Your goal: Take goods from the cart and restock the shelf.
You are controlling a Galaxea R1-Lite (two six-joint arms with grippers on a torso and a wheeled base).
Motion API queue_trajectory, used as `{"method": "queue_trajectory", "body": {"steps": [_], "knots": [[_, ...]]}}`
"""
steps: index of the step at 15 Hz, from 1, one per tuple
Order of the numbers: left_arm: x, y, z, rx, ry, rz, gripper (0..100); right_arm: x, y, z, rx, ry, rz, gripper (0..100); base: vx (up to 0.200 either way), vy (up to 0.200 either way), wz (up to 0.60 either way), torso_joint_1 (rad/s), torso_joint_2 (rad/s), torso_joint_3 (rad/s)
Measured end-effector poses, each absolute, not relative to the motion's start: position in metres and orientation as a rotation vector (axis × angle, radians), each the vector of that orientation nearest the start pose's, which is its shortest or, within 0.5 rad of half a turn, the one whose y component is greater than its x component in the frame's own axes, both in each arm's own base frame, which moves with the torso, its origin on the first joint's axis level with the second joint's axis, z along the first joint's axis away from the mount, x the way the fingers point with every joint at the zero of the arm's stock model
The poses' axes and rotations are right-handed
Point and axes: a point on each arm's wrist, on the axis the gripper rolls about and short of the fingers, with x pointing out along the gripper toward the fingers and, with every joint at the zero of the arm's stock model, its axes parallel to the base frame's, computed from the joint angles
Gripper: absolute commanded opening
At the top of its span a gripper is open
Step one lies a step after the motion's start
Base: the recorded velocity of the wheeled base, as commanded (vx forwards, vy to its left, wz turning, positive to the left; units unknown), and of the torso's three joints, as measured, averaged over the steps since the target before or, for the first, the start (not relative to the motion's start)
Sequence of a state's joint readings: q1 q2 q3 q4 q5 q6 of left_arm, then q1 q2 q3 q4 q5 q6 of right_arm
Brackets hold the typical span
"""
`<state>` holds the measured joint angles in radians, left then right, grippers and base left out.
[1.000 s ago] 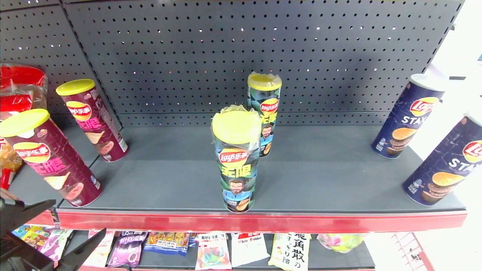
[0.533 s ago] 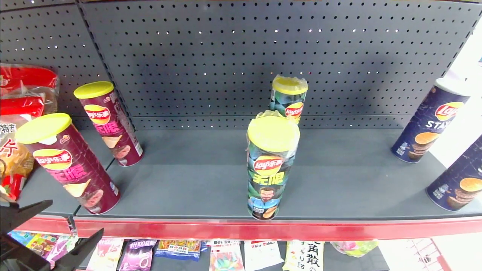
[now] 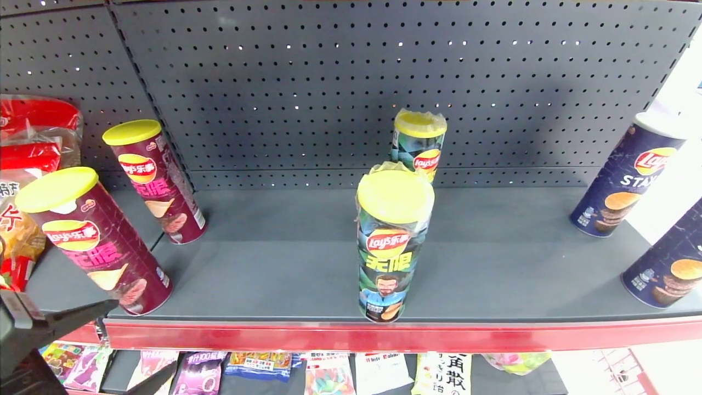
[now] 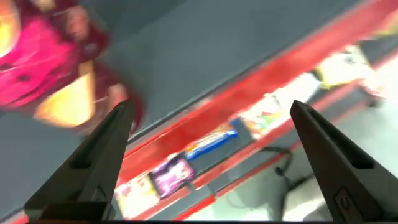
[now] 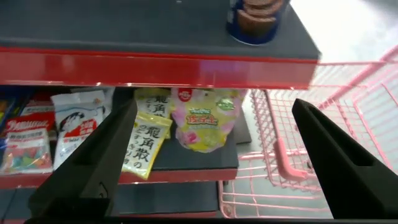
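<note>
Front green can (image 3: 389, 247) partly hides rear can (image 3: 419, 142); rightmost blue can (image 3: 669, 269) cropped.

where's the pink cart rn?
Right wrist view: the pink cart stands beside the lower snack bags, under the right end of the red-edged shelf, where a blue can sits. Head view: low on the robot's right.
</note>
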<state>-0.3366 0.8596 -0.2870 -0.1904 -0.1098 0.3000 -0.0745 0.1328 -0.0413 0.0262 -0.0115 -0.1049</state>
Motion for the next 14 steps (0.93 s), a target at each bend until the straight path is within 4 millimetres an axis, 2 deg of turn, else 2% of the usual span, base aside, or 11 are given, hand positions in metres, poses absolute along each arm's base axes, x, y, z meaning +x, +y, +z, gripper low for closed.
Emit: {"method": "queue_trajectory", "body": {"steps": [3, 8, 12, 14], "knots": [[0.090, -0.037, 0.157, 0.315, 0.339, -0.613, 100, -0.015, 0.003, 0.092, -0.124, 0.101, 0.045, 100, 0.000, 0.000, 0.00, 0.000, 0.00, 0.000], [0.122, -0.053, 0.159, 0.273, 0.352, -0.781, 100, -0.017, 0.003, 0.087, -0.112, 0.078, 0.021, 100, 0.000, 0.000, 0.00, 0.000, 0.00, 0.000], [0.151, -0.069, 0.160, 0.265, 0.390, -0.845, 100, -0.018, 0.003, 0.085, 0.031, 0.074, 0.019, 100, 0.000, 0.000, 0.00, 0.000, 0.00, 0.000], [0.164, -0.077, 0.162, 0.269, 0.400, -0.861, 100, -0.018, 0.004, 0.084, 0.030, 0.073, 0.067, 100, 0.000, 0.000, 0.00, 0.000, 0.00, 0.000]]}}
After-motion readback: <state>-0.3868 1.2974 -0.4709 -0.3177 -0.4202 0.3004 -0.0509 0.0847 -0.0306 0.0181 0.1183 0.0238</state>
